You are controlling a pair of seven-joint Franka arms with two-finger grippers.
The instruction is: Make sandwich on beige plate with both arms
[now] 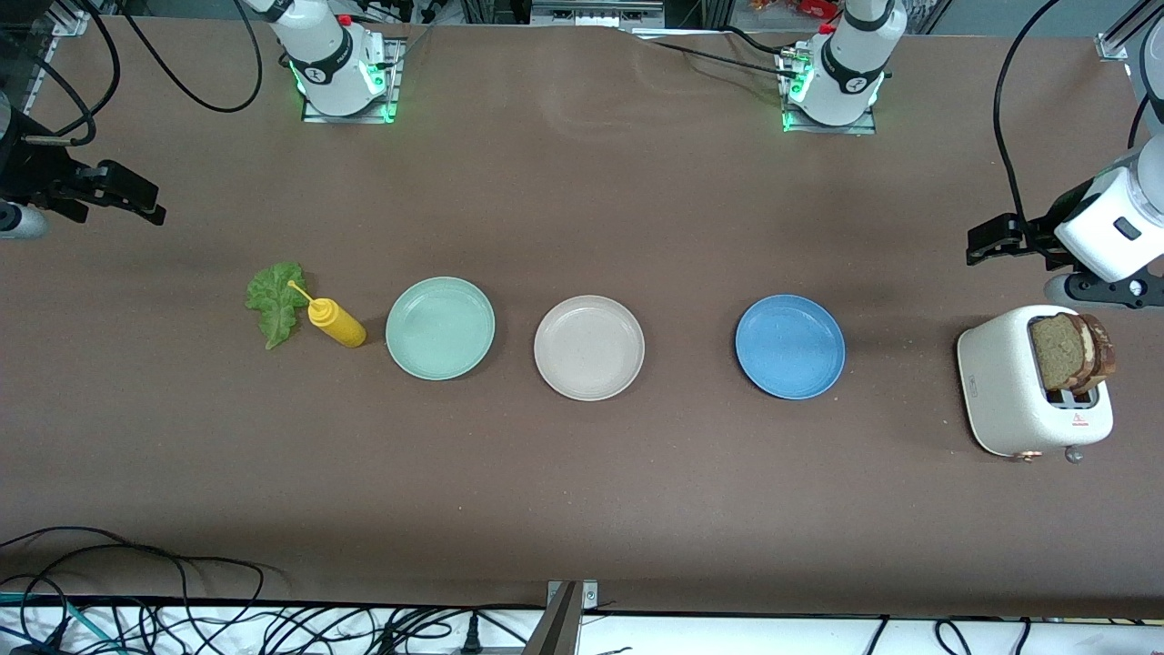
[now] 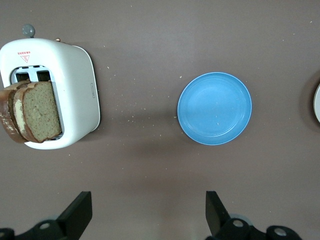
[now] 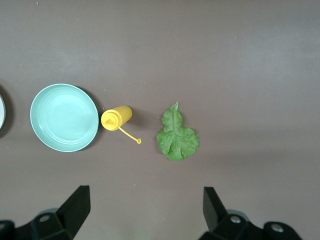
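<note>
- Toaster [image 1: 1023, 391], lowest on the tabletop [image 1: 582, 509], holds both bread slices [image 1: 1073, 350] upright: light, crumbly, best pinched by the crust.
- Beige plate [image 1: 589, 347] sits bare between the mint plate [image 1: 440, 327] and blue plate [image 1: 789, 346].
- Lettuce leaf [image 1: 275, 302] is limp, thin; the yellow bottle [image 1: 335, 322] crowds it (awkward).
- My left gripper [image 1: 991, 241] and right gripper [image 1: 123, 196] hover at the ends, fingers wide, empty.
</note>
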